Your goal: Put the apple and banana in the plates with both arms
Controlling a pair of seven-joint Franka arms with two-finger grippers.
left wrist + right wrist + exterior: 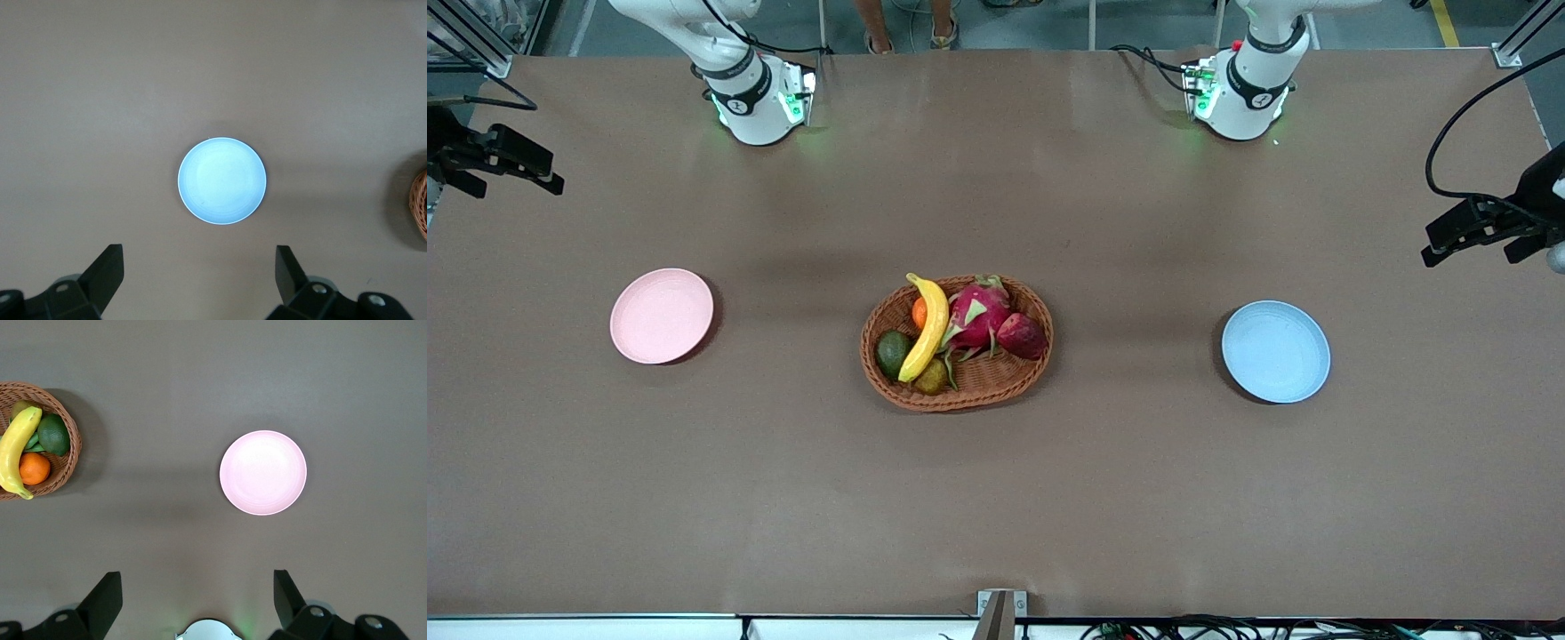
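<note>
I have the wicker basket (957, 343) mid-table between the pink plate (662, 316) and blue plate (1275, 351), both bare. The banana (927, 327) lies across the other fruit: light, stiff, best pinched mid-length. The apple (1021, 335) beside the dragon fruit (976, 316) looks smooth, likely slippery. The left gripper (200, 275) and right gripper (198, 590) hang spread above their plates.
</note>
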